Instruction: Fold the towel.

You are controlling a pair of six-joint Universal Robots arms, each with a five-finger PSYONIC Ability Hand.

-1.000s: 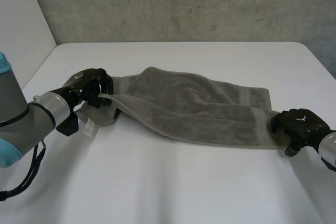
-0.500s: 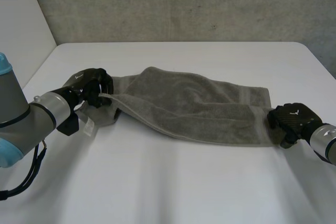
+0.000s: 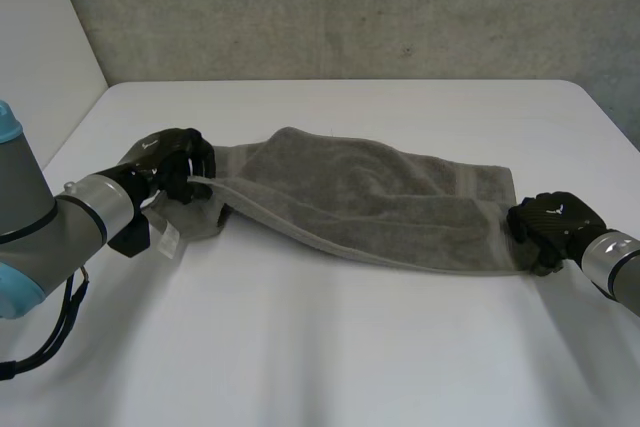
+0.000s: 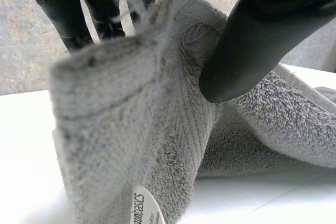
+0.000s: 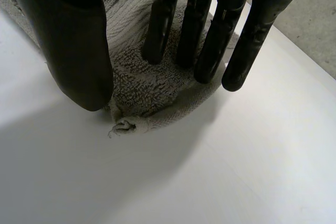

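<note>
One towel: grey towel (image 3: pixel 370 197), drawn out long across the middle of the white table (image 3: pixel 330 367), loosely doubled lengthwise with a soft hump near its centre; it spans from one hand to the other.
Left end of towel: raised off the table and bunched, caught in the left hand (image 3: pixel 170 162); a strip of it droops below that hand.
Left hand on cloth: the left wrist view shows the towel (image 4: pixel 131 129) standing up as a thick fold between the thumb (image 4: pixel 262 40) and the fingers (image 4: pixel 68 14). The thumb tip digs into one face, the fingers sit behind the other, so the end is firmly pinched.
Tag: small white tag (image 3: pixel 168 239) hangs from the drooping strip; it appears with dark print at the fold's lower edge in the left wrist view (image 4: pixel 144 211).
Right end of towel: lies flat on the table, its near corner under the right hand (image 3: pixel 550 222).
Right hand on cloth: in the right wrist view the fingers (image 5: pixel 163 19) are straight, tips set down on the towel (image 5: pixel 136 82), with the outermost one at its border. The thumb (image 5: pixel 79 40) is planted on the cloth's edge. A crumpled, frayed corner pokes out between thumb and fingers; the cloth is pressed down, not clamped.
Arms: left arm (image 3: pixel 50 227) reaches in from the near left, right arm (image 3: pixel 615 262) from the near right.
Backdrop: rough grey wall (image 3: pixel 350 7) behind the table.
</note>
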